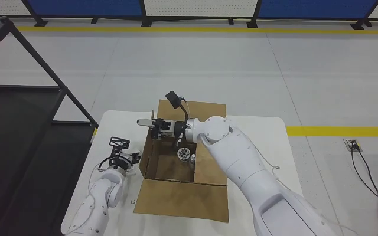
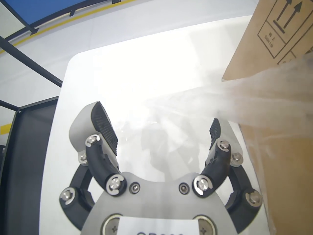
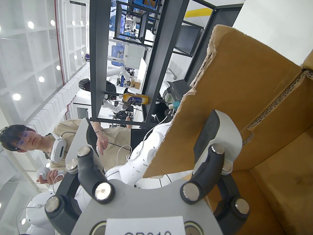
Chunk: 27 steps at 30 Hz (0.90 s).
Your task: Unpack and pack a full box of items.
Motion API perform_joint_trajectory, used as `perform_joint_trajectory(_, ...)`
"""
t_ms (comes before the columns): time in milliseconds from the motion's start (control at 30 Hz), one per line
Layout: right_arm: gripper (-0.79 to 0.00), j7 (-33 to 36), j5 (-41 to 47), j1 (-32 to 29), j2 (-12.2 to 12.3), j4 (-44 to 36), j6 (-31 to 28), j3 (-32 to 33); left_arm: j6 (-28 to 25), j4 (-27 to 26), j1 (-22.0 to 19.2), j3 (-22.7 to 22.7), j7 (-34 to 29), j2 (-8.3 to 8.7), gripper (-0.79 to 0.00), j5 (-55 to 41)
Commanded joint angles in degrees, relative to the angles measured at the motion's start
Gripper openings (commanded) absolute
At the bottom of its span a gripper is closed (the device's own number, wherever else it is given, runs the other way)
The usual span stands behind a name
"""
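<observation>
Left pincer point(image 2: 156, 114) gapes empty beside the arrow-marked box point(image 2: 281, 37); right pincer point(image 3: 149, 133), open, straddles its edge.

I count one open cardboard box point(image 1: 177, 200), one white table point(image 1: 266, 127), two grippers, a left gripper point(image 2: 156, 118) and a right gripper point(image 3: 149, 121), and two small white items point(image 1: 184, 154) that I can make out inside the box.

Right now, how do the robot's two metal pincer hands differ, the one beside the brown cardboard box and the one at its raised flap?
The left gripper hangs over the white table beside the brown cardboard box; the right gripper is up at the box's raised flap. The left gripper's fingers stand clear of the cardboard, while the flap's torn edge sits between the right gripper's. Shared: both are open, gripping nothing.
</observation>
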Motion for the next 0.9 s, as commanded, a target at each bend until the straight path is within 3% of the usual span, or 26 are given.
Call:
perform_joint_trajectory(0, 0.000, 0.0, 0.0, 0.0, 0.0, 0.1, -0.1, 0.2, 1.4, 3.1, -2.3, 1.1, 0.2, -0.53, 0.000, -0.5)
perform_joint_trajectory(233, 0.000, 0.0, -0.4, -0.1, 0.3, 0.3, -0.2, 0.8, 8.3, 13.3, -9.0, 3.4, 4.6, -2.69, 0.000, -4.4)
perform_joint_trajectory(433, 0.000, 0.1, -0.7, -0.3, 0.4, 0.2, 0.0, 1.2, 13.1, 17.4, -11.3, 2.3, 9.9, -3.76, 0.000, -9.3)
perform_joint_trajectory(667, 0.000, 0.6, -1.2, -0.5, 0.4, -0.1, 0.4, 1.5, 18.4, 17.2, -10.8, -2.0, 15.5, -4.14, 0.000, -17.2)
perform_joint_trajectory(867, 0.000, 1.2, -1.5, -0.5, 0.3, -0.1, 0.6, 1.7, 21.4, 11.8, -7.2, -6.1, 20.9, -4.07, 0.000, -22.8)
